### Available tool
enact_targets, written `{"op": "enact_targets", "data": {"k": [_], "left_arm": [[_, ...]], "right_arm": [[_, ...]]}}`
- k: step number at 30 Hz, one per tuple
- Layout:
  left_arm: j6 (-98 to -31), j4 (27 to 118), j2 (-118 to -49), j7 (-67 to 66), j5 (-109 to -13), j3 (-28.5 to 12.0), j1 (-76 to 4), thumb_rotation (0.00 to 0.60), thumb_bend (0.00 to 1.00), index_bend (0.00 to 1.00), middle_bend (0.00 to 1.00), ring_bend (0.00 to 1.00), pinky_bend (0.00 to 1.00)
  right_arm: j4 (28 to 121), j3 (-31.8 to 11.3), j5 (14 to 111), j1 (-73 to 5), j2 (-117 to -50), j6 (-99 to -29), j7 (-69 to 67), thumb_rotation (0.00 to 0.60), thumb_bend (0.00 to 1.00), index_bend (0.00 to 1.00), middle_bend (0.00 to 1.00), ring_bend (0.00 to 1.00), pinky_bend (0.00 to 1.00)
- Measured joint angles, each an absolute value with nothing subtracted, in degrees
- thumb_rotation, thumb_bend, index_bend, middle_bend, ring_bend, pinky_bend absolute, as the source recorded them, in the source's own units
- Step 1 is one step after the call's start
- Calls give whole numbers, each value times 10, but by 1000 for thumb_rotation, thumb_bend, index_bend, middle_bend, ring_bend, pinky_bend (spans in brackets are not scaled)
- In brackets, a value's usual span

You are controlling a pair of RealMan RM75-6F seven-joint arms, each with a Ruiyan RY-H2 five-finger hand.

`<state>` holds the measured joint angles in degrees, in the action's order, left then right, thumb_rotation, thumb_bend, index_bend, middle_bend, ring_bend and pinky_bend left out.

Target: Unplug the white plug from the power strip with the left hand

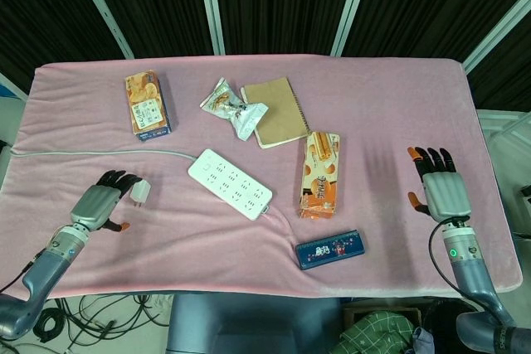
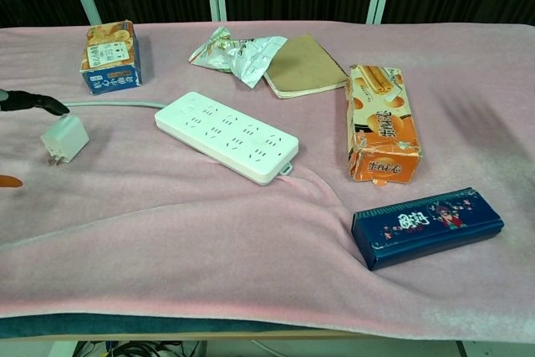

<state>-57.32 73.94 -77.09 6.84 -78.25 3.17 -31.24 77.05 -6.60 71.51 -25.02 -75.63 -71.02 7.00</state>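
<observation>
1. We are seeing the left hand [image 1: 101, 202] resting at the table's left side with its fingers spread apart and nothing in them; in the chest view a dark finger and an orange thumb tip are showing at the left edge.
2. We are finding the white plug [image 1: 140, 192] lying loose on the pink cloth [image 1: 207, 242] just beside those fingertips, its prongs visible in the chest view [image 2: 64, 140], and well apart from the power strip.
3. We are seeing the power strip [image 1: 230, 183] lying diagonally near the middle, with its grey cable [image 1: 99, 152] running off to the left edge.
4. We are seeing the right hand [image 1: 440, 191] hovering at the far right, its fingers extended and apart, holding nothing.
5. Around the strip we are noting an orange snack box [image 1: 319, 174], a blue pencil case [image 1: 330, 249], a brown notebook [image 1: 275, 111], a foil snack packet [image 1: 233, 108] and a small biscuit box [image 1: 147, 104].
</observation>
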Motion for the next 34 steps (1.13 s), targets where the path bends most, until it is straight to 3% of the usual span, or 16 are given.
{"op": "enact_targets", "data": {"k": [7, 23, 34], "left_arm": [[-628, 819, -731, 41, -766, 20, -280, 600, 149, 126, 93, 0, 0], [-877, 965, -686, -37, -764, 33, -111, 600, 149, 125, 91, 0, 0], [-881, 1001, -670, -63, -744, 42, -70, 600, 151, 125, 95, 0, 0]], "right_arm": [[777, -57, 724, -213, -739, -740, 38, 600, 253, 9, 65, 34, 42], [818, 12, 791, -100, -730, -847, 13, 600, 242, 0, 25, 0, 42], [834, 29, 836, -61, -744, -898, 39, 600, 241, 0, 8, 0, 42]]}}
